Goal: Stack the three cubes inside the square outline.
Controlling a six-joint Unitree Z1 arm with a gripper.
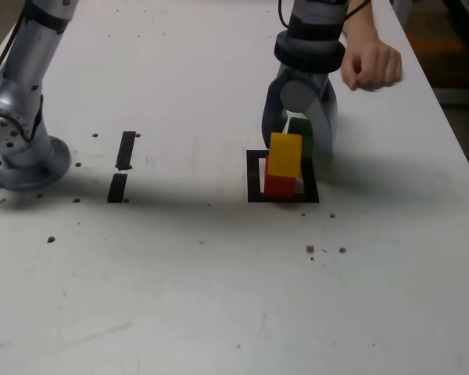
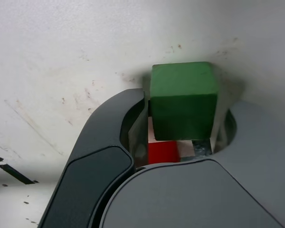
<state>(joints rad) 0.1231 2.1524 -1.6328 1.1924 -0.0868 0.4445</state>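
At the far side of the square outline, my pincer stands narrow, its fingers on either side of the green cube, little wider than the cube; I cannot tell whether both press it. Nearer the exterior camera, the yellow cube sits above the red cube, which is inside the outline

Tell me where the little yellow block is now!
In the exterior view, right of the middle, the small yellow cube sits on the solid red cube, which is inside the black tape square.
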